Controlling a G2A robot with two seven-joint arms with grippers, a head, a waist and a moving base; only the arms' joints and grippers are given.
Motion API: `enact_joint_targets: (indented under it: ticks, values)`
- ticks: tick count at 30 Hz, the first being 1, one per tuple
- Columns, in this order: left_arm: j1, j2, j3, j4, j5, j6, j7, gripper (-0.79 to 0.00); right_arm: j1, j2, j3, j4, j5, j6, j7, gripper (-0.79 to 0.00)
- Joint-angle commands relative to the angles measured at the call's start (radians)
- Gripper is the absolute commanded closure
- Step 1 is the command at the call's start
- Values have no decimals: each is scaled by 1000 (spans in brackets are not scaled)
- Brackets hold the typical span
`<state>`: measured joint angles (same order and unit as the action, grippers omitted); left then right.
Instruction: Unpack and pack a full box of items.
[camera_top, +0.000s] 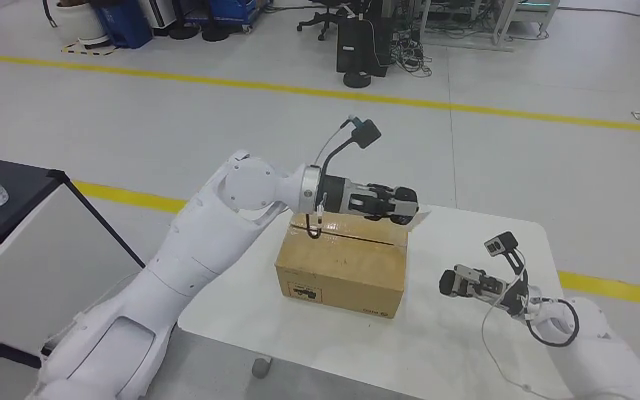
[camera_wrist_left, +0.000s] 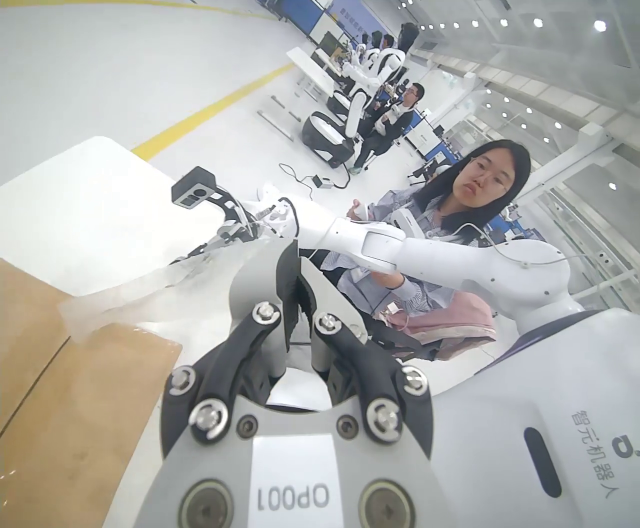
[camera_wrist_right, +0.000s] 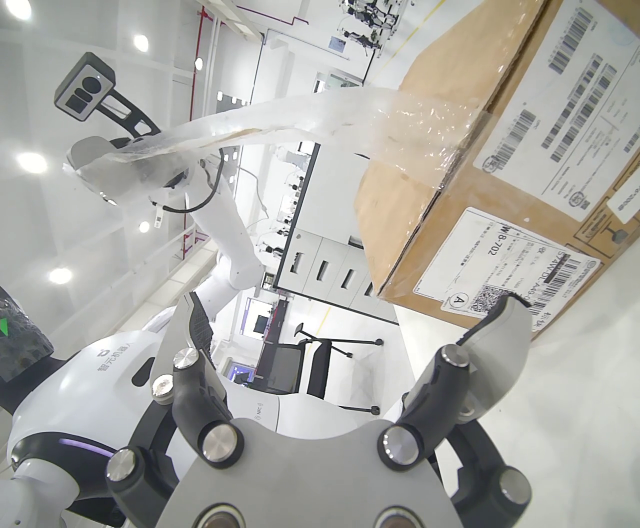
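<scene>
Box (camera_top: 342, 265) on table (camera_top: 470, 340) near far edge, long axis along that edge, seam facing up, flaps shut. Left gripper (camera_top: 405, 207) clenched on tape (camera_wrist_left: 150, 292); strip's other end stuck to box's right end. Right gripper (camera_wrist_right: 352, 305) released, beside box. Best bet: pull along seam, steadily, without dragging box.

Fingers of right gripper (camera_wrist_right: 350, 310) spread wide, near cardboard box (camera_wrist_right: 440, 60) on white table (camera_wrist_right: 575, 400). Clear tape strip (camera_wrist_right: 310, 110) stretches from box's top edge to left gripper (camera_wrist_right: 125, 165).
</scene>
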<state>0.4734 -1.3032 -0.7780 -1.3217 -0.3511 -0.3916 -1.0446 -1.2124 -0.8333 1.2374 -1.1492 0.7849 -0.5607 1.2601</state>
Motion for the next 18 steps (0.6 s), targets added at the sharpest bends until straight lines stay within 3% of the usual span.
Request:
enact_joint_targets:
  ticks: [1, 5, 12, 18]
  values:
    - [-17, -11, 18, 7, -31, -4, -11, 0, 0, 0, 0, 0, 0, 0, 0, -785]
    - [-55, -32, 50, 26, -61, -2, -41, 0, -10, 3, 19, -23, -44, -7, -42, -785]
    - [-100, -60, 89, 75, -67, -9, -75, 0, -63, 20, 108, -152, -220, -134, -134, -785]
    - [-100, -60, 89, 75, -67, -9, -75, 0, -106, 38, 170, -302, -417, -204, -205, -785]
